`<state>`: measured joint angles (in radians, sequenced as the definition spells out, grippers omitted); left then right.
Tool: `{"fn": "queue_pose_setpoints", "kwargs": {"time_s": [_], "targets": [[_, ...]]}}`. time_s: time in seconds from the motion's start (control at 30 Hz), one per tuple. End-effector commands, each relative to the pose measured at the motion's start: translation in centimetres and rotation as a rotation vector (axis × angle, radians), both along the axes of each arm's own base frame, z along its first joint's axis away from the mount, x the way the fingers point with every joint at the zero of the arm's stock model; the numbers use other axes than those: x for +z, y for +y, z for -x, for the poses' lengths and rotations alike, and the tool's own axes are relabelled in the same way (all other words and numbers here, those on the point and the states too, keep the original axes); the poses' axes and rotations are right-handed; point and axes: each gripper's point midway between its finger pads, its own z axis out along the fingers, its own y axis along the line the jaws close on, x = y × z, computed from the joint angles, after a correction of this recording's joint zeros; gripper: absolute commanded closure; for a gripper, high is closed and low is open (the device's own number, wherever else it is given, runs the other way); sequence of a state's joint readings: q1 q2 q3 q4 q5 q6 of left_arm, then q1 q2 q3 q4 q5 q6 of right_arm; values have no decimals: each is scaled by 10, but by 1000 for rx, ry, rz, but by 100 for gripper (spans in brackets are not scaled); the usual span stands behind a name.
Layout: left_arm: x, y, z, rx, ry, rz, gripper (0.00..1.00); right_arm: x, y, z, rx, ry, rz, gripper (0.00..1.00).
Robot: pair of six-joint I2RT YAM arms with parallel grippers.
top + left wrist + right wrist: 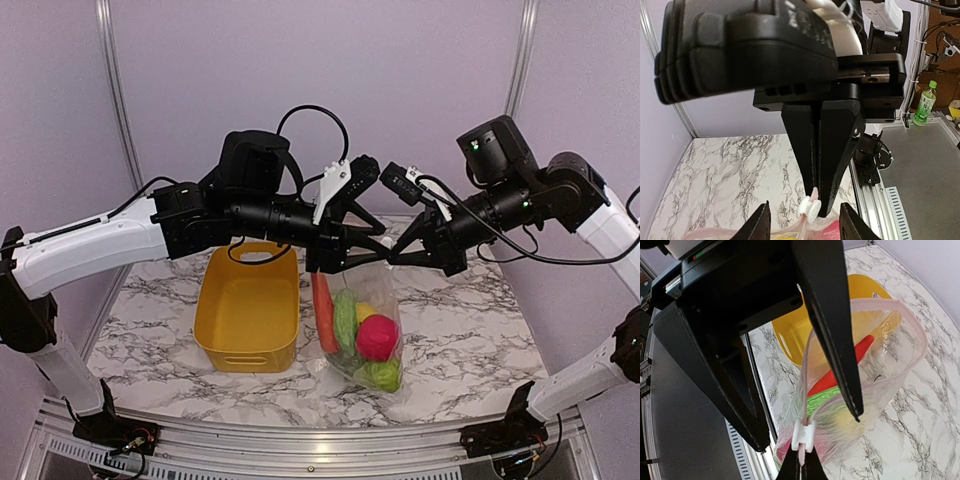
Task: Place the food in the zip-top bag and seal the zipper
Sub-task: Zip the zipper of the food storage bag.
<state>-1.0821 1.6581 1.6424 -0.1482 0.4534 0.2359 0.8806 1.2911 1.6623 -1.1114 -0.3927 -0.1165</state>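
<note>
The zip-top bag (388,295) hangs above the table between my two grippers. Inside it are an orange carrot (323,312), a green cucumber (345,318), a yellow lemon (366,312), a red fruit (376,337) and a green piece (381,375). My right gripper (801,463) is shut on the end of the pinkish zipper (804,375), just below its white slider (803,436). The bag mouth gapes open beyond the slider. My left gripper (804,205) is open, its fingers (840,340) straddling the slider (809,207) without touching it. In the top view both grippers meet, left (372,250) and right (398,256).
The yellow tub (247,300) stands on the marble table left of the bag and looks empty; it also shows in the right wrist view (795,335). An aluminium rail (875,200) runs along the table edge. A green bottle (925,102) stands beyond the table.
</note>
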Motion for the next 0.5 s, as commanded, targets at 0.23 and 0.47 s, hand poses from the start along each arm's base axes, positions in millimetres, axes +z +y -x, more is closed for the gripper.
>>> {"fn": "queue_pose_setpoints", "kwargs": {"time_s": [0.23,0.47], "targets": [[-9,2,16,-52,91,-21,66,20,-8,-6,-61,-71,2,100],[-6,-4,18,-64,123,-2,67,22,-8,-18,-99,-104,18,100]]}}
